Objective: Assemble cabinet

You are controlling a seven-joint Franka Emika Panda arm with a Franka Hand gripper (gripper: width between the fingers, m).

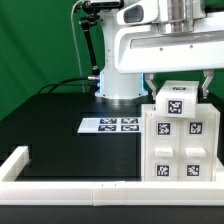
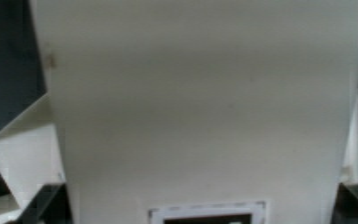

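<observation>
The cabinet (image 1: 181, 140) stood at the exterior view's right by the white rail frame (image 1: 60, 186), the gripper (image 1: 178, 84) spread wide, fingers straddling its top panel, apparently seating it; the next move called for turning the panel to screw it on.

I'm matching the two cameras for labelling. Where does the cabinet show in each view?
Exterior view: the cabinet stands at the exterior view's right, against the white rail frame, under the gripper.
Wrist view: its plain white panel fills most of the picture.
Shared landmark: the dark fingertips flanking the cabinet.
</observation>
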